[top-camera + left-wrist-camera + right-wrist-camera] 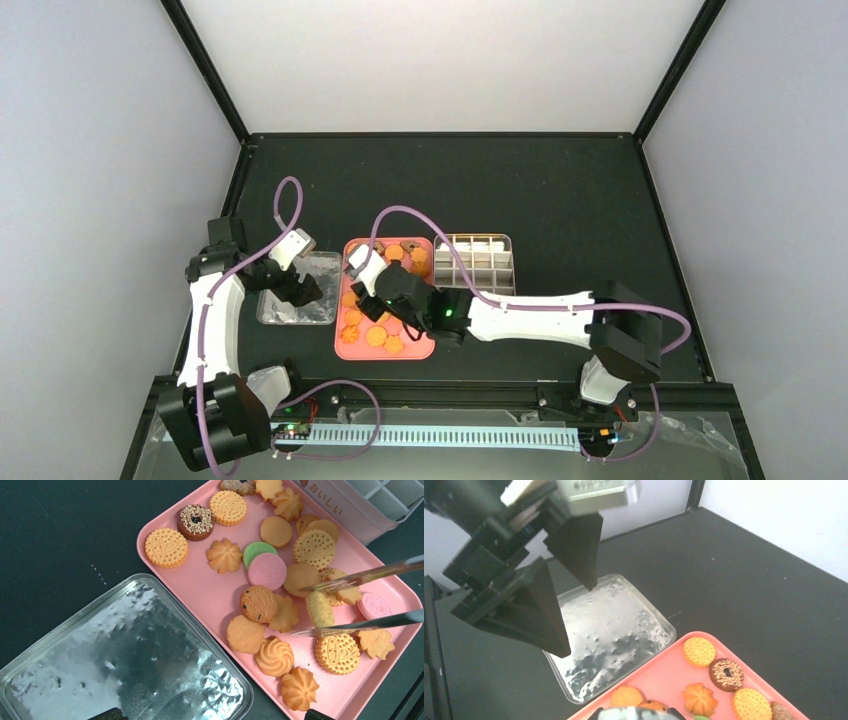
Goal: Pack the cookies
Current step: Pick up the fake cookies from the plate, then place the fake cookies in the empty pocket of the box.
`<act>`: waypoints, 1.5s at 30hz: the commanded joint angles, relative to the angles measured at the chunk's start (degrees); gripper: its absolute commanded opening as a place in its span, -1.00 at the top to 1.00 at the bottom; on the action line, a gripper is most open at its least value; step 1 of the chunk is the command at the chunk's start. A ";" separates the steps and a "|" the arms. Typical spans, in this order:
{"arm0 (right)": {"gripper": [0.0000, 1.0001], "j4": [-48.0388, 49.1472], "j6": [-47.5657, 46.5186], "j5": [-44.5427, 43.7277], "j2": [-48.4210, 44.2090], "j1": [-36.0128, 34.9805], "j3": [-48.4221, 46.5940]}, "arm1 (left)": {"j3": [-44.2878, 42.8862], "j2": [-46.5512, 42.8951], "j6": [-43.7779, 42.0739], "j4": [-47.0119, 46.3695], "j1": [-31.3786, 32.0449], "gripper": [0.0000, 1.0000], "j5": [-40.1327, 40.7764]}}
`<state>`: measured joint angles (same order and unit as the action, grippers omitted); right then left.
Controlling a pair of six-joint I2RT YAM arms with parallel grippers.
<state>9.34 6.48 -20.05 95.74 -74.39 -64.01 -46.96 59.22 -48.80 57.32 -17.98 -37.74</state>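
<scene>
Left jaws gape; right jaws unclear, though left wrist shows prongs [370, 573] flanking a cookie [320, 609].

From high on the near side we look down at the pink tray [422, 350]; both wrist cameras sit close, sharing its left edge and the silver tray [125, 655].

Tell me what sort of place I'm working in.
Likely a lab robot enclosure, not a kitchen: plain white walls, black frame struts and a black tabletop.
</scene>
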 commanded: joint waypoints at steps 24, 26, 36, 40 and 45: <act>0.88 4.34 -3.00 -3.21 -12.35 24.33 4.76 | -0.89 -0.24 1.49 -0.89 -0.17 -0.90 -2.35; 0.88 4.76 -3.12 -3.15 -11.35 25.07 4.31 | -0.88 -0.16 1.55 -0.89 -0.16 -0.90 -2.39; 0.88 6.22 -4.11 -2.68 -7.95 27.38 2.28 | -1.05 0.08 1.43 -0.65 -0.13 -0.89 -2.51; 0.88 6.03 -4.03 -1.49 -8.59 27.85 1.55 | -1.09 -0.01 1.09 -0.21 -0.15 -0.89 -2.67; 0.88 5.78 -3.61 -0.45 -9.16 28.78 0.99 | -1.04 0.00 0.58 0.30 -0.13 -0.88 -3.02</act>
<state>12.01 3.03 -20.82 87.81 -46.59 -60.71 -46.96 59.24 -47.35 57.04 -17.98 -38.72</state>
